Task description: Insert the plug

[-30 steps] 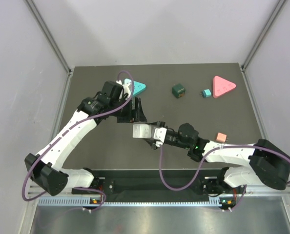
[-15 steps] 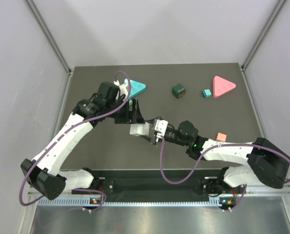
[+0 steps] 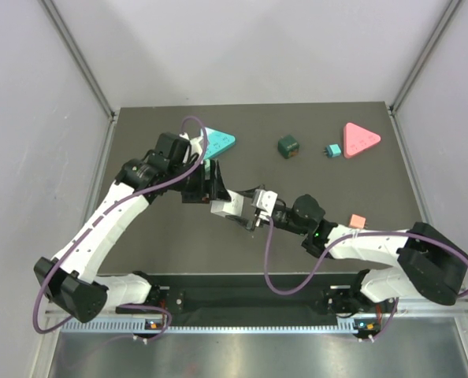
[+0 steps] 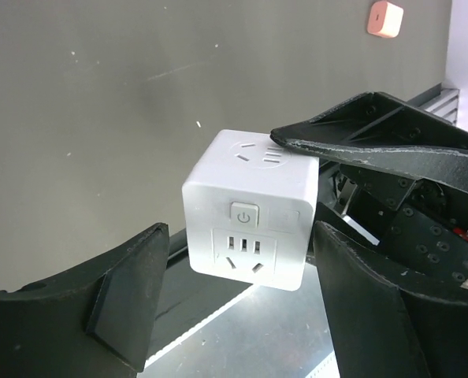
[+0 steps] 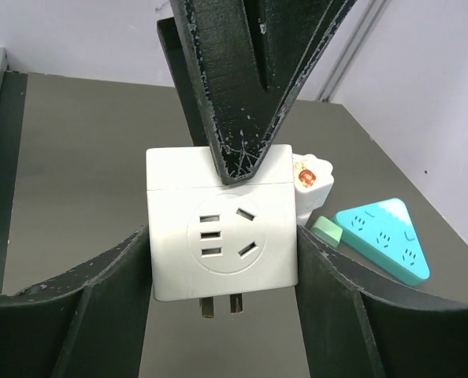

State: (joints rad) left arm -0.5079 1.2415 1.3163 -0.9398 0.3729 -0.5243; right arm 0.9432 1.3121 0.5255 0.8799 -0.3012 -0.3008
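White cube adapter (image 4: 250,209), with socket holes on its faces and two metal pins poking out of its underside, is pinched between the two fingers of the right gripper (image 5: 222,236). It hangs clear above the dark grey bench (image 3: 336,189). In the right wrist view both black fingers press flat against opposite sides of the cube.

The left gripper (image 4: 240,228) faces the cube from the other side with its fingers spread wide. In its own wrist view, one finger (image 4: 128,291) stands to each side of the cube with a gap on both sides. Whether any part of it touches the cube cannot be told.

Just past the right gripper, beyond the cube, a white plug (image 5: 311,183) with a red mark lies on the bench. A small green piece (image 5: 326,230) and a teal triangular socket block (image 5: 384,236) lie close beside it.

Well away from both grippers, along the far edge of the bench, sit a dark green cube (image 3: 288,146), a small teal plug (image 3: 333,150) and a pink triangular block (image 3: 361,139). A small salmon block (image 3: 358,222) lies beside the right arm, behind its gripper.
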